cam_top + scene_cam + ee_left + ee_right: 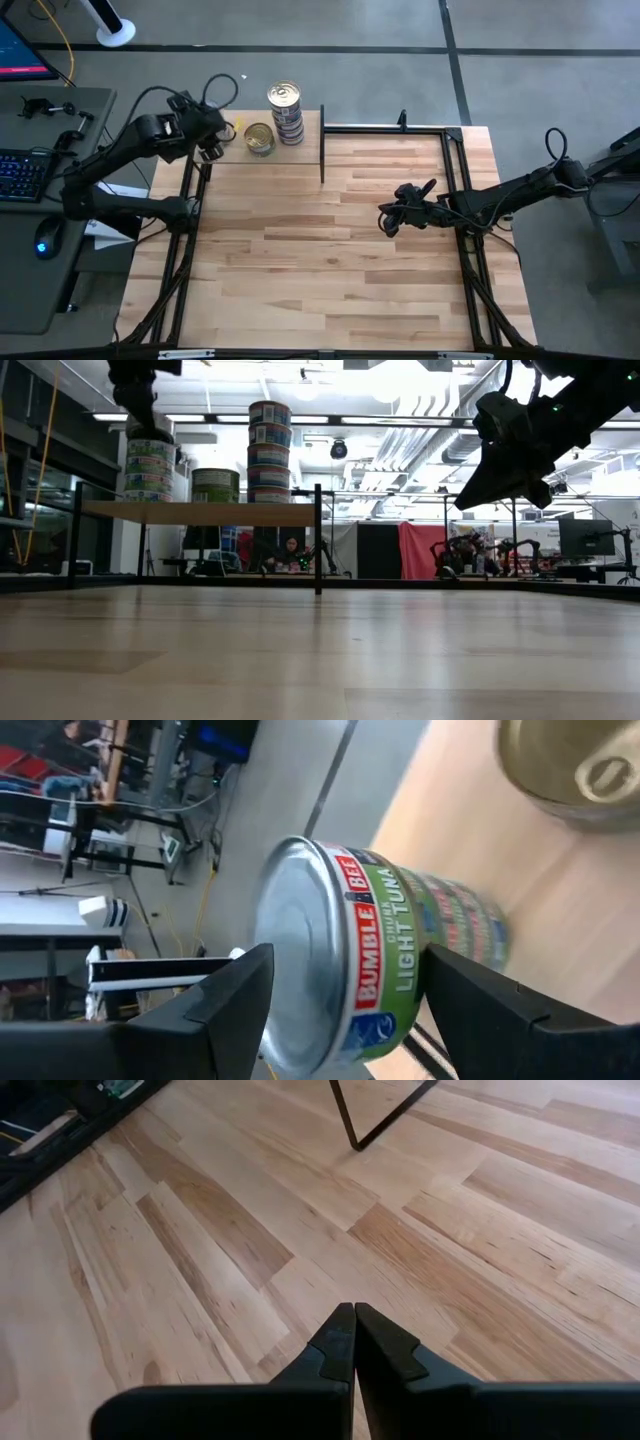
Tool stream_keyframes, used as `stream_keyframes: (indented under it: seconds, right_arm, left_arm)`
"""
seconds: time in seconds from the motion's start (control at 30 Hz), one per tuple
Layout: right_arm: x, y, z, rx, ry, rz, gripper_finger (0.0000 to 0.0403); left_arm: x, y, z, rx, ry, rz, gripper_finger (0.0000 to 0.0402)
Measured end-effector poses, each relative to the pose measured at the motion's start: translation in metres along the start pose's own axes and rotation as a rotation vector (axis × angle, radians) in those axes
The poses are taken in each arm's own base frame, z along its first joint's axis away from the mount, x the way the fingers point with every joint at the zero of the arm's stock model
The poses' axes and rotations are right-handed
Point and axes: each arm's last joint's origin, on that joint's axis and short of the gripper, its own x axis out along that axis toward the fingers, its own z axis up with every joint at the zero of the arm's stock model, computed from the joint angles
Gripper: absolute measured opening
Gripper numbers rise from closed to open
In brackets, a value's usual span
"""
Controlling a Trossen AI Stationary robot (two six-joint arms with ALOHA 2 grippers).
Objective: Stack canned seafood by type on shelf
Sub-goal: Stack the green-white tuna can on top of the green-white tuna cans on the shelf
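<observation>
The shelf [200, 513] stands at the table's far left and bears three piles of canned seafood, each resting on its base. A green-labelled stack [400, 950] with a silver top is on the left. A short gold-topped pile [258, 138] is in the middle. A tall blue-white stack [285, 110] is on the right. My left gripper [345, 970] hovers open just above the green stack [150, 470], with a finger showing on either side of it, apart from it. My right gripper [353, 1315] is shut and empty above the table's middle right [385, 220].
Bare plank tabletop [320, 270] spreads in front of the shelf. Thin black frame rails [455, 160] run along the table's far and side edges. A desk with a keyboard [20, 170] stands beyond the left edge.
</observation>
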Motion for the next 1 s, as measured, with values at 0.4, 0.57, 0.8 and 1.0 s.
stream_keyframes:
  seconds: [0.4, 0.57, 0.8, 1.0]
  right_arm:
    - [0.0, 0.001, 0.001, 0.012, -0.008, 0.009, 0.0]
    - [0.0, 0.001, 0.001, 0.013, -0.007, 0.011, 0.0]
    - [0.0, 0.001, 0.001, 0.015, -0.005, 0.013, 0.0]
    - [0.0, 0.001, 0.001, 0.026, 0.003, 0.02, 0.0]
  left_arm:
    - [-0.004, 0.014, -0.001, -0.067, -0.021, -0.043, 0.0243]
    - [-0.004, 0.015, -0.001, -0.06, -0.018, -0.035, 0.0243]
    - [-0.002, 0.015, 0.001, -0.022, -0.011, -0.027, 0.0243]
    - [0.001, 0.018, 0.003, -0.008, -0.009, -0.002, 0.0243]
